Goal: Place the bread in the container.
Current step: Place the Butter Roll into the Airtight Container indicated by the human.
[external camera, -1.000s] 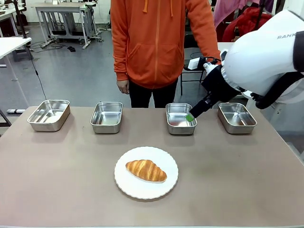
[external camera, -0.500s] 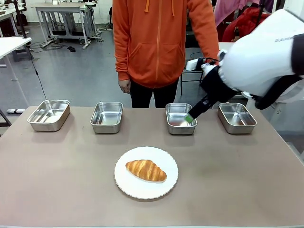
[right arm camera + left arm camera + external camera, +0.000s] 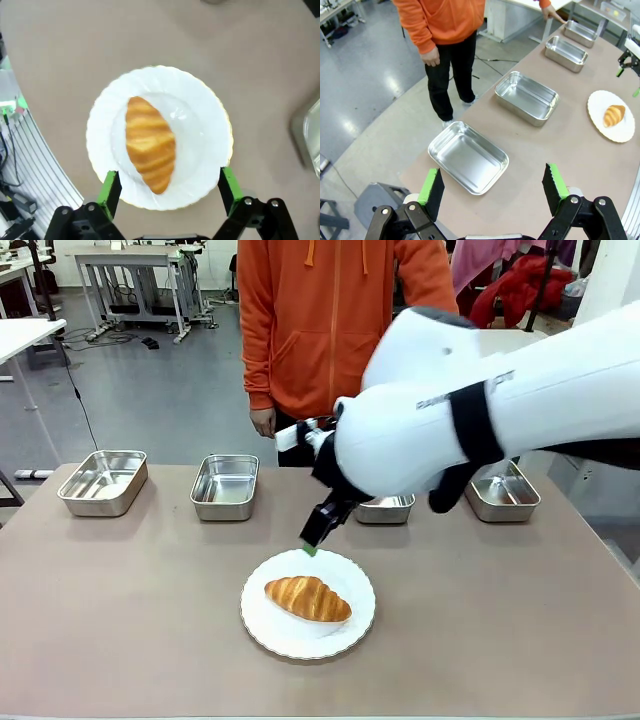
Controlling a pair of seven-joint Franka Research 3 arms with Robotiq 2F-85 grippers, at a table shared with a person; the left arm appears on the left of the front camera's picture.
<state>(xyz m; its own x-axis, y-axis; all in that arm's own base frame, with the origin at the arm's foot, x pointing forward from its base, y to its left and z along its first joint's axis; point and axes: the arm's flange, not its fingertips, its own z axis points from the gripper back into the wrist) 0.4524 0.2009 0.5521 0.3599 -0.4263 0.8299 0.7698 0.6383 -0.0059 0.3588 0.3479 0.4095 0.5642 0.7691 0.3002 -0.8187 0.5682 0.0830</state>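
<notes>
**A:** Where is the bread (image 3: 308, 599)?

**B:** On the white plate (image 3: 355, 628), near the middle of the bench (image 3: 120, 620), on the robot's side. It touches none of the steel containers.

**A:** And the right fingers (image 3: 312, 545)?

**B:** They hang spread wide over the plate's far rim and grip nothing. In the right wrist view the right gripper (image 3: 168, 184) looks straight down. The bread (image 3: 149, 144) lies lengthwise in the gap, closer to the finger on the picture's left and apart from both. Each green pad overlaps the edge of the plate (image 3: 200, 145).

**A:** The containers?

**B:** There are four in a row along the far side. They are the left-end container (image 3: 102, 481), the second container (image 3: 224, 486), the third container (image 3: 385, 509) and the right-end container (image 3: 503, 492). The right arm partly hides the last two. Those I can see into hold nothing.

**A:** The left fingers?

**B:** The left gripper (image 3: 492, 181) is open wide and has hold of nothing. It sits above the bench's end, near the left-end container (image 3: 468, 157). The person's hand (image 3: 551, 12) reaches down by the farthest one.
</notes>
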